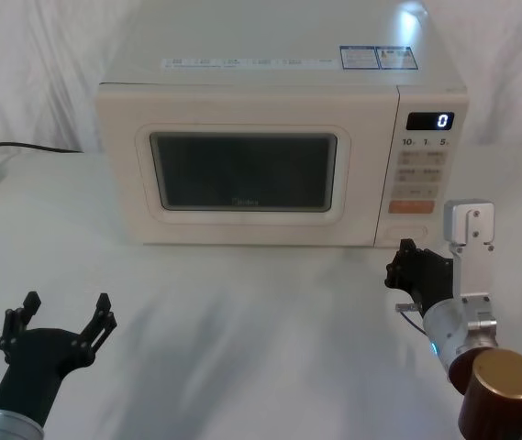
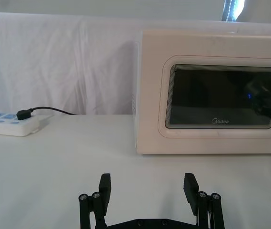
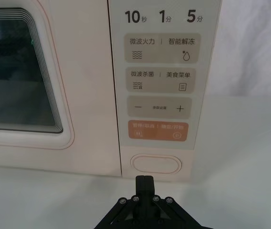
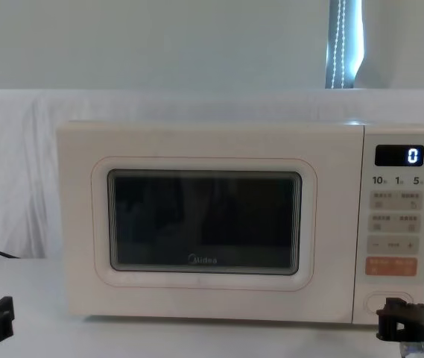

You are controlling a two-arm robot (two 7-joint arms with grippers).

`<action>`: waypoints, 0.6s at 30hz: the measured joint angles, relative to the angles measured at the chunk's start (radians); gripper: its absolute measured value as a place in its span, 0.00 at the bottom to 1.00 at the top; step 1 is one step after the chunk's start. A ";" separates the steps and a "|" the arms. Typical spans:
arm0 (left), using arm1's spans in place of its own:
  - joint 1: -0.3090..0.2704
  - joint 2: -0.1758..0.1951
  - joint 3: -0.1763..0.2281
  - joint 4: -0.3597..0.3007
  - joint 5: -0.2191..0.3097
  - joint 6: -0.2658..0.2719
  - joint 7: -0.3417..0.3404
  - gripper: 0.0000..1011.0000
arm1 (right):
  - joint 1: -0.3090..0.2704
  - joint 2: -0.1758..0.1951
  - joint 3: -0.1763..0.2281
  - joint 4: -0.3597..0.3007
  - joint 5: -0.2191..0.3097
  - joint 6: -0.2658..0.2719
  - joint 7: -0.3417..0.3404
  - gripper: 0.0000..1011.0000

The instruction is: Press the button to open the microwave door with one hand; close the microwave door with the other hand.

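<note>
A: Right wrist view: right gripper (image 3: 145, 180) pinched closed, holding nothing, tip just short of the button (image 3: 155, 164). Not pressed yet, I'd say.

B: Beyond it?

A: The microwave door (image 1: 242, 174) is flush on the microwave (image 1: 279, 87); nothing discernible behind the window. Left gripper (image 1: 66, 317) spread wide, empty, waiting well off for the close.

Bare worktop (image 1: 242, 312) is lying open before the microwave door (image 1: 242, 174), giving the left hand (image 1: 59, 323) free passage. Nothing is standing between the right hand (image 3: 145, 180) and the button (image 3: 155, 164). A power strip (image 2: 9, 124) is sitting far left.
</note>
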 joint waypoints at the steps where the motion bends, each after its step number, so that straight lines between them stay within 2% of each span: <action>1: 0.000 0.000 0.000 0.000 0.000 0.000 0.000 0.99 | 0.003 -0.001 0.001 0.003 0.001 0.000 0.000 0.00; 18: 0.000 0.000 0.000 0.000 0.000 0.000 0.000 0.99 | 0.073 -0.008 0.005 0.092 -0.009 -0.003 -0.008 0.00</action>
